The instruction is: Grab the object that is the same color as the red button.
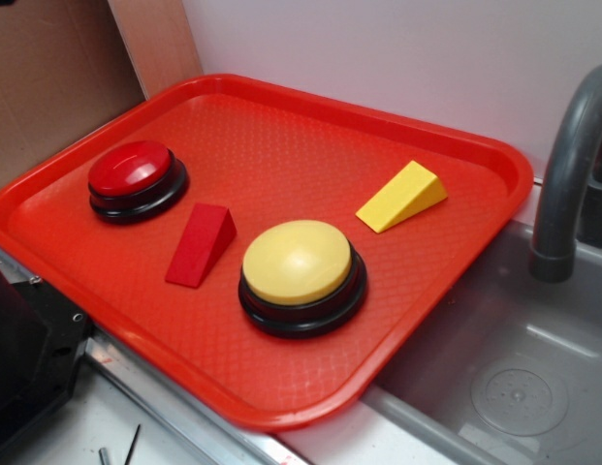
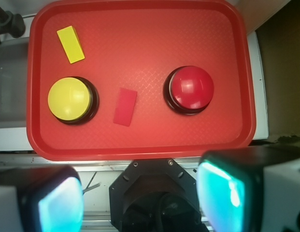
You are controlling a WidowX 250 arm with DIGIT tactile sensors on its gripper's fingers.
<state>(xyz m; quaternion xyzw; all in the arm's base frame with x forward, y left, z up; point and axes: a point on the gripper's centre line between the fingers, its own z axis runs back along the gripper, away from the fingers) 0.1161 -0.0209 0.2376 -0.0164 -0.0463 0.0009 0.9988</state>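
On the large red plastic tray (image 1: 281, 116) lie four things. In the exterior view, the small red plastic wedge (image 1: 201, 244) sits between the red-domed round push button (image 1: 136, 179), to its left and farther back, and the larger yellow-domed round button (image 1: 301, 274), just beside it on the right. The yellow plastic wedge (image 1: 401, 196) lies behind that button, toward the grey sink (image 1: 514, 378) to the tray's right.

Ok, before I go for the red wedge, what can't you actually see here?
- Gripper: wrist view shows only blurred pads, cut off by the bottom edge; absent from the exterior view.
- Red wedge: slope direction unreadable from overhead in the wrist view.
- Faucet: top cut off by the exterior view's right edge.
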